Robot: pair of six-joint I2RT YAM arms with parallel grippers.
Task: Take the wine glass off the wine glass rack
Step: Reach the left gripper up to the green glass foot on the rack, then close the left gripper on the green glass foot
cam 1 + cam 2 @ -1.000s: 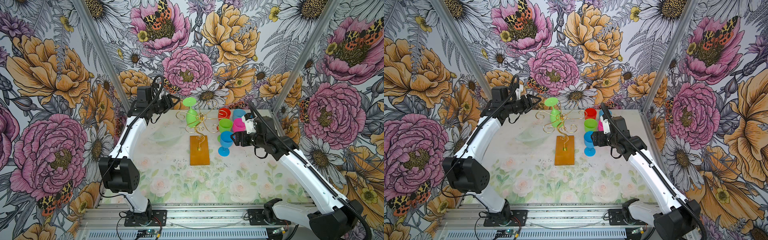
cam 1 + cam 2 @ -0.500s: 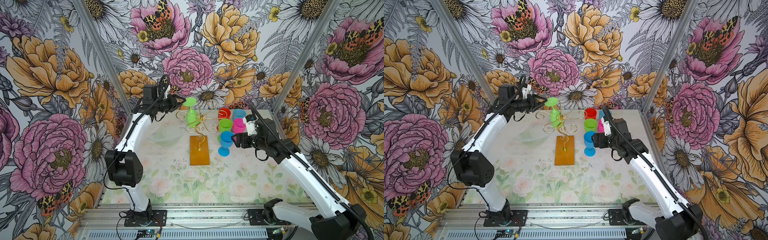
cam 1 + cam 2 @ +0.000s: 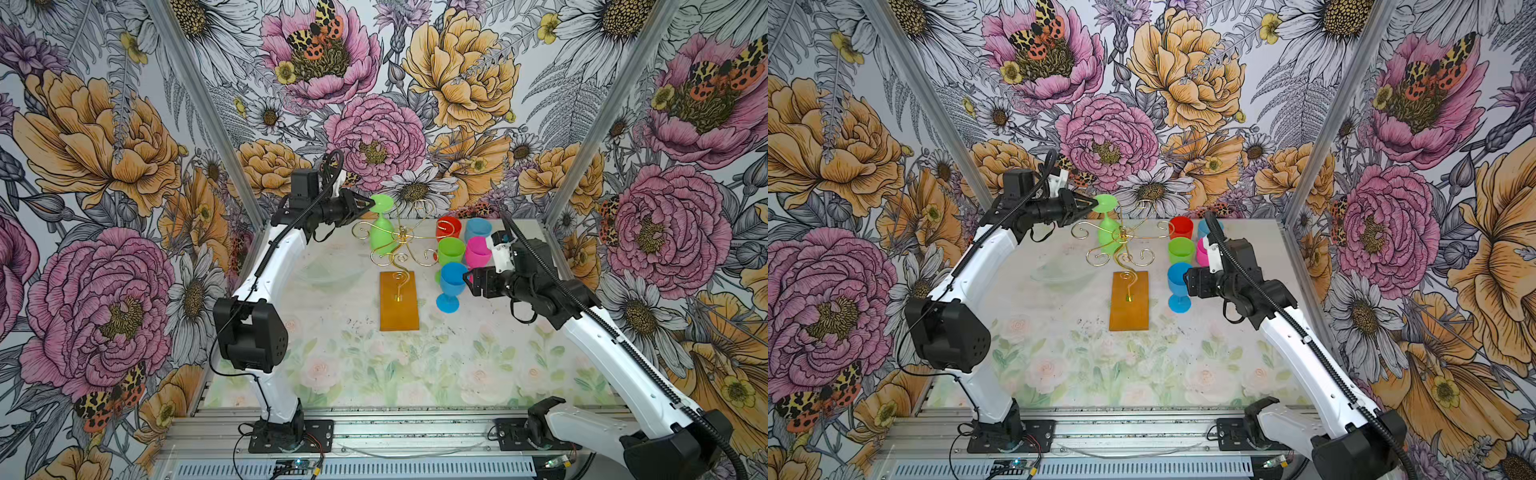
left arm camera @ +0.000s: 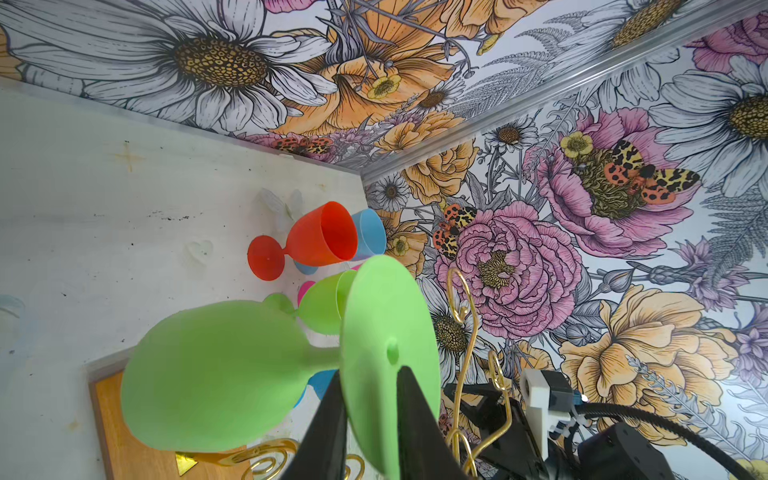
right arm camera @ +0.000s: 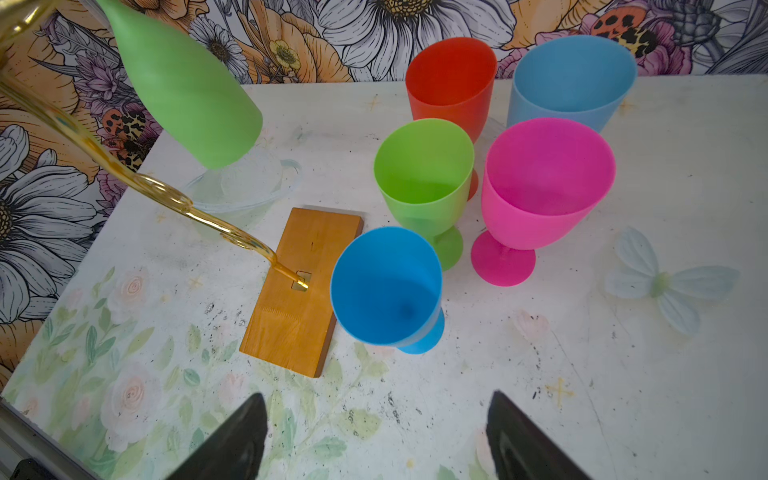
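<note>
At the far left, the left pincer (image 3: 371,204) is closing on the foot of the green wine glass (image 3: 382,240), which hangs upside down on the gold wine glass rack (image 3: 399,305) in the middle of the tabletop (image 3: 457,357). To the right, the right pincer (image 3: 466,283) hovers wide open just beside an upright blue glass (image 3: 451,279).

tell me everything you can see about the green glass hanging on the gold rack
The green wine glass looks like matte, opaque plastic, one colour throughout, with a rounded bowl, a short stem and a flat round foot. It hangs upside down on the wine glass rack, foot up and bowl mouth down, above the table at the rack's back left. Its stem seems to sit in a curled gold arm. The left gripper is closing on the foot's rim, one finger on each side. Nothing else appears to touch it.
</note>
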